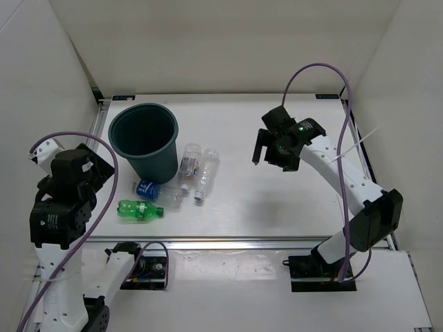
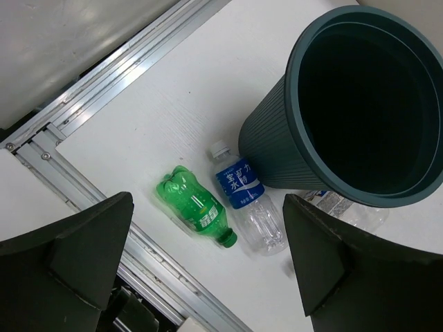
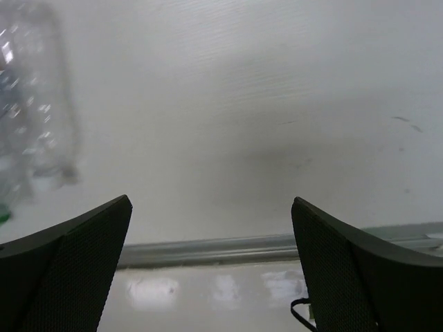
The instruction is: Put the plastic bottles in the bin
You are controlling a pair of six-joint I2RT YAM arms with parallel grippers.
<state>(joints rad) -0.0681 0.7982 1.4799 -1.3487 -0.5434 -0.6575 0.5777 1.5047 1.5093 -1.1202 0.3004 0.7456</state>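
I am holding my left claw (image 2: 208, 200) wide open with nothing between the fingers, hanging above the near left part of the white table (image 1: 277, 214). Looking down between the jaws, I am seeing the small green plastic bottle (image 2: 196, 211) lying on its side. Just beside it lies the clear plastic bottle with the blue label (image 2: 246, 197), its shoulder close against the foot of the dark teal-green round plastic bin (image 2: 270, 138). The bin is standing upright at the far left of the table, mouth up.

My right claw (image 3: 210, 202) is also gaping wide and gripping nothing. It is hovering over bare table, well apart from the bin, on the right. At the left edge of its own camera a clear bottle is showing only as a blur. From above, I am making out two more clear plastic bottles lying side by side just right of the bin: the one with the red-white label (image 1: 188, 164) nearer the bin wall, and the plain clear one (image 1: 205, 173) on its outer side.

All four bottles are lying on the table, and the bin's dark inside is showing no bottle, so I am judging the task not begun. Every bottle is waiting to be picked up and dropped in, and the green one is sitting best placed for my left claw
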